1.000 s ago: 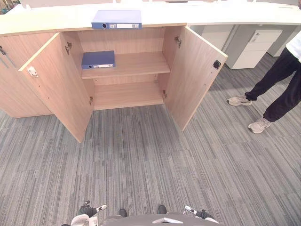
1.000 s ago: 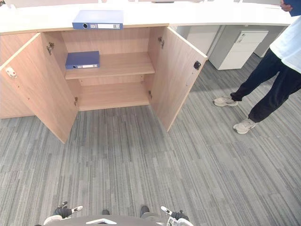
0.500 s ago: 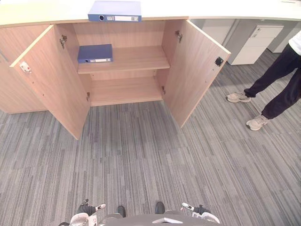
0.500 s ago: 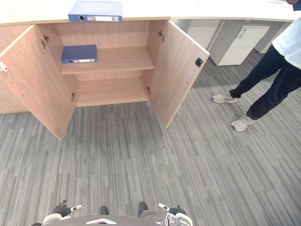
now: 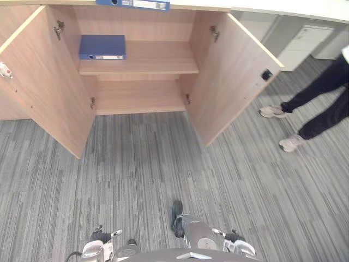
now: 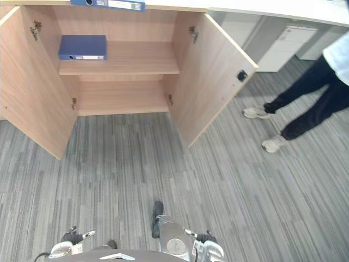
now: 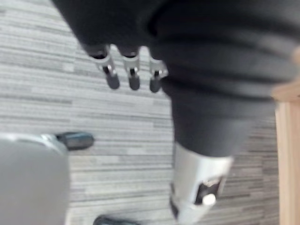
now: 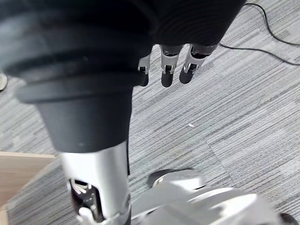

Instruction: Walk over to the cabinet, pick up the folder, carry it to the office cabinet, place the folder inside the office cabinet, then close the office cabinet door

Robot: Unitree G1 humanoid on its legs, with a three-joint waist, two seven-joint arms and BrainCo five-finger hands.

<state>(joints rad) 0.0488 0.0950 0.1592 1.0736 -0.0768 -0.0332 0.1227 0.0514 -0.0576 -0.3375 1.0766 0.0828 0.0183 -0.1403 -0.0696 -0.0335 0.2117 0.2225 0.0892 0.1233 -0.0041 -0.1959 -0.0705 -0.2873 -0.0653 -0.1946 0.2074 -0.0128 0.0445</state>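
A blue folder (image 5: pixel 133 4) lies flat on the top of the wooden cabinet (image 5: pixel 139 95), at the upper edge of the eye views. A second blue folder (image 5: pixel 102 47) lies on the left part of the shelf inside. Both cabinet doors stand wide open: the left door (image 5: pixel 46 87) and the right door (image 5: pixel 234 76). My left hand (image 5: pixel 102 237) hangs low at my side with fingers (image 7: pixel 132 77) relaxed and holding nothing. My right hand (image 5: pixel 233 238) hangs the same way, its fingers (image 8: pixel 168 70) straight and empty. Both hands are far from the folders.
Grey striped carpet (image 5: pixel 142 164) stretches between me and the cabinet. A person's dark-trousered legs (image 5: pixel 319 101) and light shoes (image 5: pixel 272 111) stand at the right, past the open right door. A white drawer unit (image 5: pixel 305 49) sits under the white counter behind them.
The whole view has shifted: the cabinet is nearer and higher in the picture, and the top folder now sits at the upper edge. Both hands still hang empty.
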